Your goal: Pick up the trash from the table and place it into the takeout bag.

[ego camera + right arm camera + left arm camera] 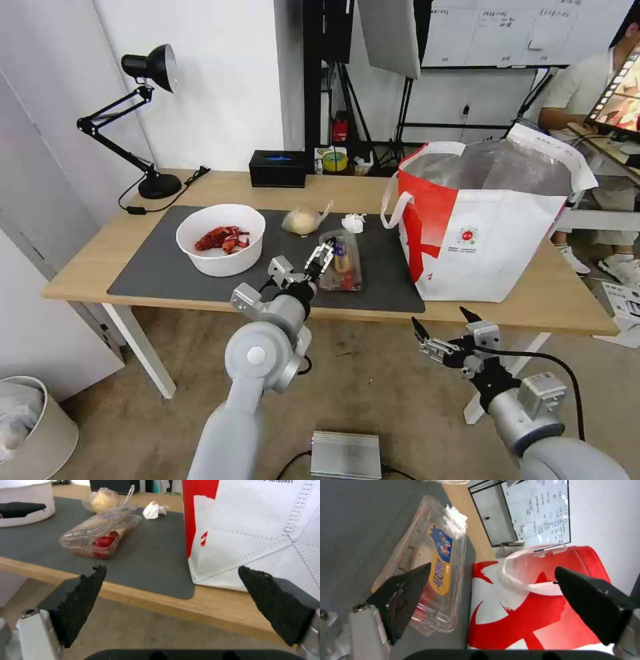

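Observation:
On the table point(93, 263), a dark grey mat point(150, 270) carries the trash. The white bowl point(220, 240) with red shell scraps is at the left, with the knotted clear bag point(302, 219) and the crumpled tissue point(353, 222) farther back. The clear clamshell box point(343, 261) lies near the front. My left gripper point(320, 257) is open right beside the box's left side, one finger in front of the box point(433, 555). The takeout bag point(480, 227) stands open on the right. My right gripper point(443, 327) hangs open in front of the table's front edge, facing the bag point(260, 530).
A black desk lamp point(150, 120) and a black box point(279, 168) line the table's back edge, with a tape roll behind the table. On the floor are a white bin point(27, 427) at the left and a silver box point(345, 453) by my base.

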Motion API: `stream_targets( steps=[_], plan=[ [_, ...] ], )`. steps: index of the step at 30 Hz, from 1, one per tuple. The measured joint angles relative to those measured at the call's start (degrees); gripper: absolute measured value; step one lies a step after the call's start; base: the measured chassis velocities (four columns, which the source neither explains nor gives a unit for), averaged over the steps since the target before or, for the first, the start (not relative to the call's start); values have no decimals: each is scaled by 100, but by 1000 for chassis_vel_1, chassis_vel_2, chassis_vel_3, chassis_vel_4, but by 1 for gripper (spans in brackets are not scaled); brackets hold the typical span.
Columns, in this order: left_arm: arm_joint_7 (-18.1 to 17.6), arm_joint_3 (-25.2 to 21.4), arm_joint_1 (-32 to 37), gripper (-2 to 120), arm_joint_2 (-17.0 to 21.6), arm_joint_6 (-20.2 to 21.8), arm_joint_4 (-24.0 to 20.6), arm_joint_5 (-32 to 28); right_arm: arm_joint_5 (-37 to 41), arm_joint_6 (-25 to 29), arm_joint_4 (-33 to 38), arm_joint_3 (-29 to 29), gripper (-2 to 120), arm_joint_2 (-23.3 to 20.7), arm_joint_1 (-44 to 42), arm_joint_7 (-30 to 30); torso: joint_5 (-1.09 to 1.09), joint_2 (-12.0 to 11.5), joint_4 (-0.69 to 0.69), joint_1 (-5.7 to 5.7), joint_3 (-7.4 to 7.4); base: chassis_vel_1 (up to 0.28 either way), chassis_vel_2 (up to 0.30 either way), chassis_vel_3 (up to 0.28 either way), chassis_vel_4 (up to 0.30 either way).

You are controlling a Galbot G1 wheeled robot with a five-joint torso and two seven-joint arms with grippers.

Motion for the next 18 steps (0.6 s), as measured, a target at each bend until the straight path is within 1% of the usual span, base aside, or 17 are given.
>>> stream_targets(
  steps=[3,4,6,8,10,11,12,13,14,15,16,17,18],
  plan=[
    [184,110,-35,100,70,66,37,207,2,0,5,18,100,-20,-1,0,0,0,0,0,0,0,0,0,0],
    [184,110,-35,100,70,66,37,207,2,0,5,18,100,-20,-1,0,0,0,0,0,0,0,0,0,0],
    [468,269,-156,98,278,123,141,468,3,0,24,46,100,-30,-10,0,0,0,0,0,0,0,0,0,0],
    [510,294,-179,97,316,139,159,513,4,0,27,49,100,-32,-14,0,0,0,0,0,0,0,0,0,0],
    [864,463,-366,86,620,238,304,1050,5,0,38,69,100,-38,-33,0,0,0,0,0,0,0,0,0,0],
    [864,463,-366,86,620,238,304,1050,5,0,38,69,100,-38,-33,0,0,0,0,0,0,0,0,0,0],
    [1090,558,-463,81,809,244,404,1475,6,0,39,75,100,-39,-37,0,-1,0,-1,0,0,0,0,0,0],
    [1360,680,-595,75,1076,244,533,2025,6,0,39,79,100,-40,-39,1,0,0,0,0,0,0,0,0,0],
    [1360,680,-595,75,1076,244,533,2025,6,0,39,79,100,-40,-39,1,0,0,0,0,0,0,0,0,0],
    [1551,801,-700,69,1278,220,633,2417,6,1,40,81,100,-41,-39,1,0,0,1,0,0,0,0,0,0],
    [1657,875,-748,65,1376,190,684,2627,7,1,40,81,100,-41,-39,1,-1,0,1,0,0,0,0,0,0],
    [1657,875,-748,65,1376,190,684,2627,7,1,40,81,100,-41,-39,1,-1,0,1,0,0,0,0,0,0],
    [1851,994,-820,56,1543,125,792,3040,8,2,40,87,100,-44,-40,1,-1,0,0,0,0,0,0,0,0]
  ],
)
